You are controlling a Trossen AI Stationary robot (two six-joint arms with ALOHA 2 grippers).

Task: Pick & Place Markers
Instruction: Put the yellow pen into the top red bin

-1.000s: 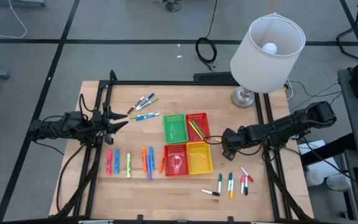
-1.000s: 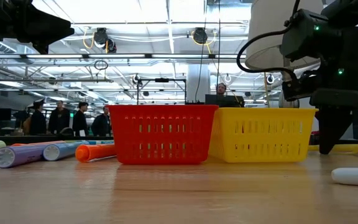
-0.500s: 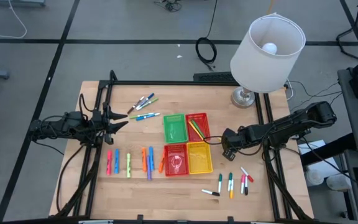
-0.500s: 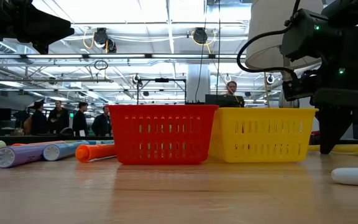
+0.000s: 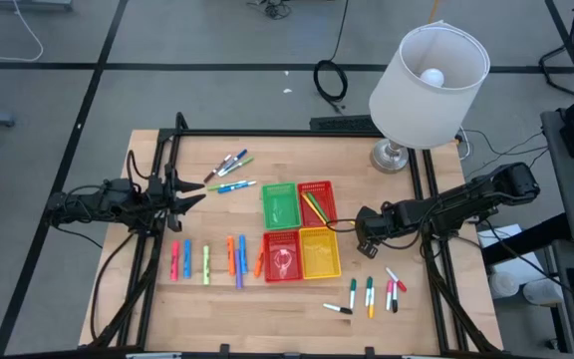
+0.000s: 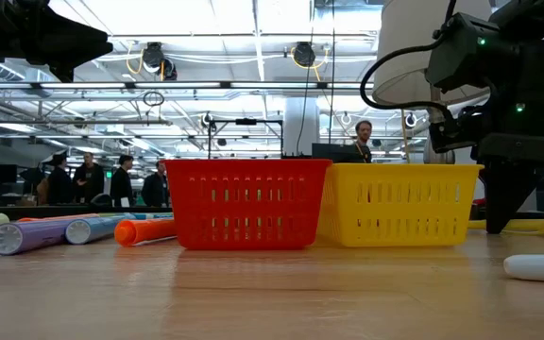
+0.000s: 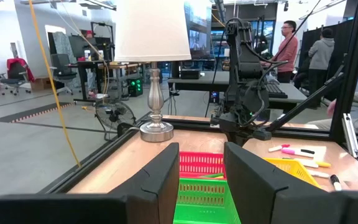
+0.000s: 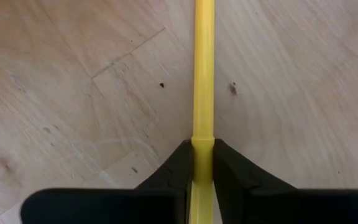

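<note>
My right gripper [image 5: 365,239] stands just right of the yellow basket [image 5: 319,254], pointing steeply down, shut on a yellow marker [image 8: 203,74] that lies on the wooden table. The low view shows this marker [image 6: 527,225] behind the dark finger [image 6: 499,203]. My left gripper [image 7: 201,168] waits open at the table's left edge, pointing level toward the baskets. More markers lie flat in a row at near left [image 5: 207,261], a group at far left [image 5: 229,165] and a group at near right [image 5: 372,294]. My right gripper pinches the yellow marker between its two fingers, at the step where its thicker part meets the thinner part [image 8: 202,144]. The fingers come from above, slanting steeply down, one on each side of the marker. The marker lies flat on the table.
Four small baskets stand together mid-table: green [image 5: 279,204], a far red one [image 5: 317,199] with markers in it, a near red one [image 5: 283,257] and the yellow one. A lamp [image 5: 422,80] stands at the far right. People stand in the room behind.
</note>
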